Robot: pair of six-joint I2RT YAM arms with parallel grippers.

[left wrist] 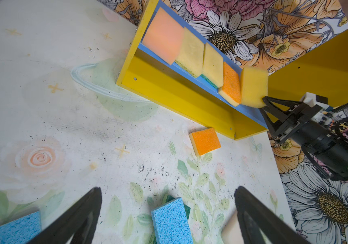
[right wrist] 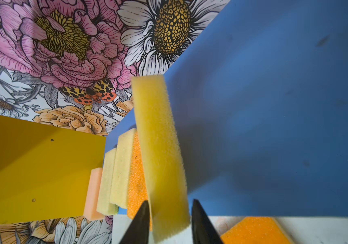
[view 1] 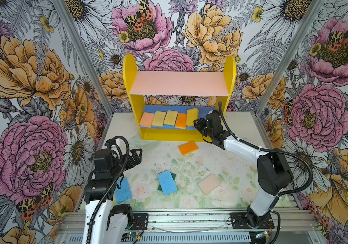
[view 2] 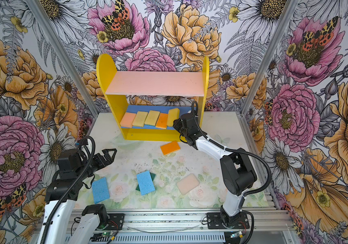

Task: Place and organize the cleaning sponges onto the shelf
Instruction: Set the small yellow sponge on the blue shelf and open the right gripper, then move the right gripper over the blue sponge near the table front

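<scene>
Right gripper (right wrist: pixel 170 201): jaws parted around upright yellow sponge (right wrist: pixel 160 147).
Yellow sponge: on shelf (view 1: pixel 136 118), 3 o'clock of orange sponge (view 1: pixel 181 120).
Risk: standing on edge (barely propped), it may topple off.
Left gripper (left wrist: pixel 168 188): spread, empty.

no readable text, labels or numbers anywhere

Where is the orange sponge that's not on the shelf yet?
In both top views the orange sponge lies flat on the table, just in front of the shelf, right of its middle, near the right gripper.
</scene>
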